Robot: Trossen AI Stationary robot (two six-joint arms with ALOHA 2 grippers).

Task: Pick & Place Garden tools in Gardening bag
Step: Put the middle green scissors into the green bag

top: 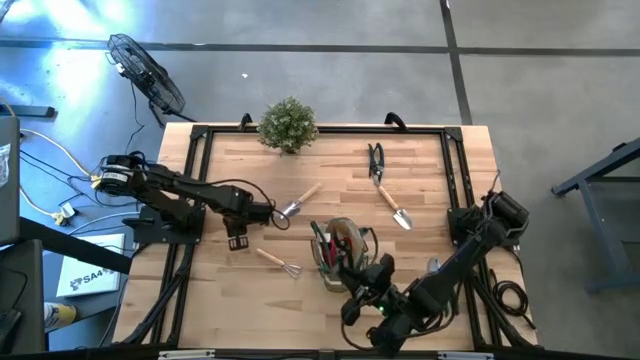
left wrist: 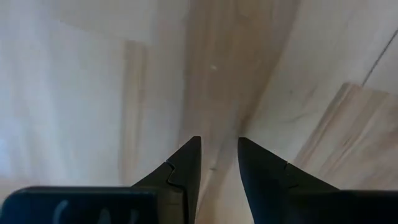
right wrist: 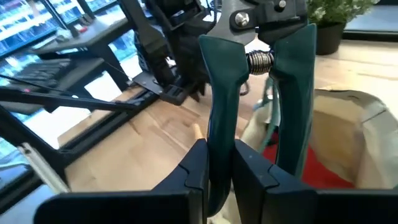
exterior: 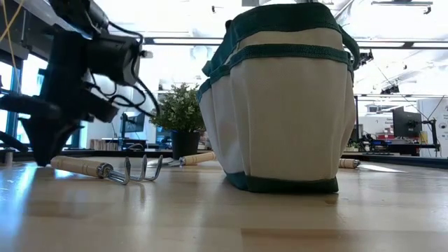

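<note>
Your right pincer was clamped on the green-handled pruners above the gardening bag; lower them straight. The left pincer, slightly apart, apparently held nothing above the desk.

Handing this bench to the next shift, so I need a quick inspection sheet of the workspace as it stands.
Surface: wooden table, black frame.
Job's things: gardening bag upright, red piece inside; rake, three trowels and dark snips lie outside.
Clutter: potted plant at far edge.
Grippers: left claw part open over bare wood, empty; right claw shut on green-handled pruners above the bag.
Cables: loose leads on floor beside left arm.
Surroundings: fan on floor.
</note>
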